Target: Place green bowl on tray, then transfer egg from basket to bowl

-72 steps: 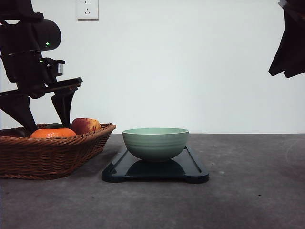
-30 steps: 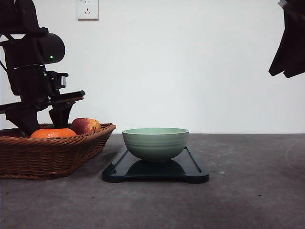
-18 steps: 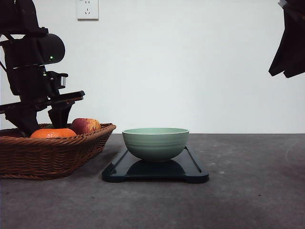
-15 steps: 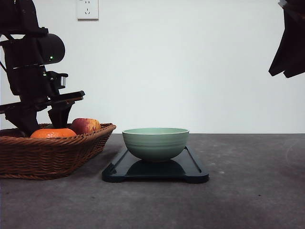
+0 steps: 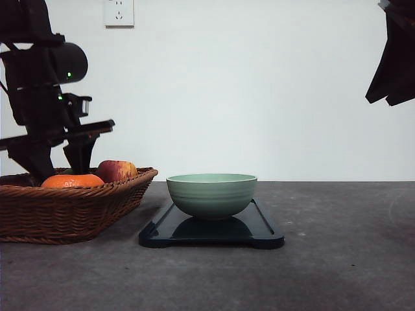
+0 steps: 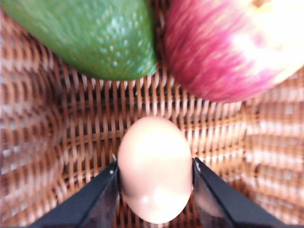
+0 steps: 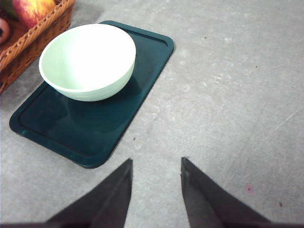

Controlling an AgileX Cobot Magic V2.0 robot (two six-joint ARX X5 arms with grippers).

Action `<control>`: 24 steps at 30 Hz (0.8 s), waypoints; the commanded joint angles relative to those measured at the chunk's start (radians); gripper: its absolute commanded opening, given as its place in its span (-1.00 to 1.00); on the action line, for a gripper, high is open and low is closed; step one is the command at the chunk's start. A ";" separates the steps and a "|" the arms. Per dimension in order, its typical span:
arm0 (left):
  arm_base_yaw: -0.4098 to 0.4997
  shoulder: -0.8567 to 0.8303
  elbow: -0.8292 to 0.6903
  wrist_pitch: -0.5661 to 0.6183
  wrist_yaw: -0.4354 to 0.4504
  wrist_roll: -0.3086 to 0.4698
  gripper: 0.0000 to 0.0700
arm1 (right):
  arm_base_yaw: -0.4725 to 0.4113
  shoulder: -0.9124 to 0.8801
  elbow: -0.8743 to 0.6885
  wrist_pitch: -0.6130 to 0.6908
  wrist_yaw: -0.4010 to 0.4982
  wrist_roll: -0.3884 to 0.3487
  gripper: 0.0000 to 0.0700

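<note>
Left hand (image 6: 154,178) lowered, fingers closed against the egg (image 6: 155,168), right hand (image 7: 156,190) raised, fingers apart

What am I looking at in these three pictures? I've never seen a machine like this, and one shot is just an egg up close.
It is a table robot with two arms, each ending in a two-fingered gripper. One picture looks forward over the table; the other two come from small cameras on the arms' wrists.

On the table a green bowl sits on a black tray, beside a wicker basket of fruit. The bowl is empty.

The close-up is from the left wrist: the left gripper is down in the basket, its fingers touching either side of an egg, with an apple and a green fruit beyond it.

The right gripper hangs open above the bare table near the tray, holding nothing.
</note>
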 commanded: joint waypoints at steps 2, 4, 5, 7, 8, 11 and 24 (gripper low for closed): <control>0.000 -0.060 0.023 -0.001 -0.003 0.003 -0.41 | 0.005 0.008 0.002 0.002 0.003 0.011 -0.43; 0.000 -0.103 0.023 -0.011 -0.003 0.003 -0.41 | 0.005 0.008 0.002 -0.003 0.003 0.011 -0.43; 0.000 -0.126 0.023 -0.016 -0.003 0.003 -0.41 | 0.005 0.008 0.002 -0.006 0.003 0.011 -0.43; 0.000 -0.173 0.023 -0.028 -0.003 0.003 -0.41 | 0.005 0.008 0.002 -0.007 0.003 0.011 -0.43; -0.001 -0.196 0.023 -0.031 -0.003 0.003 -0.41 | 0.005 0.008 0.002 -0.006 0.003 0.011 -0.43; -0.008 -0.267 0.023 -0.022 -0.001 0.003 -0.41 | 0.005 0.008 0.002 -0.005 0.003 0.011 -0.43; -0.111 -0.373 0.023 0.182 0.196 -0.056 -0.36 | 0.005 0.008 0.002 -0.005 -0.001 0.010 -0.43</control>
